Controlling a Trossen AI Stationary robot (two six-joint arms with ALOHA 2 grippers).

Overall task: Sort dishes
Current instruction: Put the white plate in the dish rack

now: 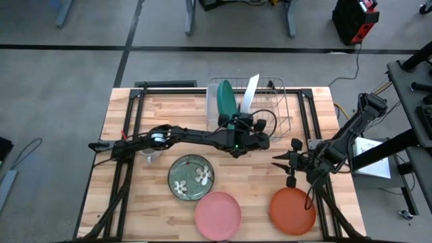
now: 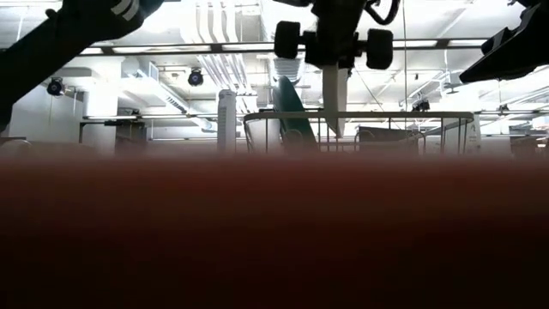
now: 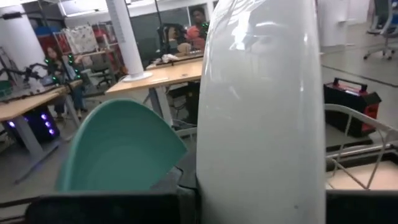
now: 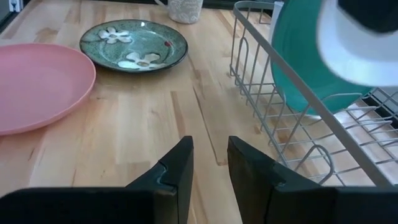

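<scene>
White bowl [image 3: 261, 112] glossy, held on edge.

A: Even overhead light on the table [image 1: 169, 111]; only soft shadows beneath the arms.
B: The low view's lower half is a red-brown blur, with backlit silhouettes above. Glare streaks the white bowl [image 3: 261, 112].

Grey floor [image 1: 81, 61] crossed by dark lines surrounds the wooden table [image 1: 155, 104]. Beyond stand wooden desks [image 3: 161, 74], a white column [image 3: 127, 37], ceiling light strips [image 2: 214, 47], and a red-black case [image 1: 354, 20].
</scene>
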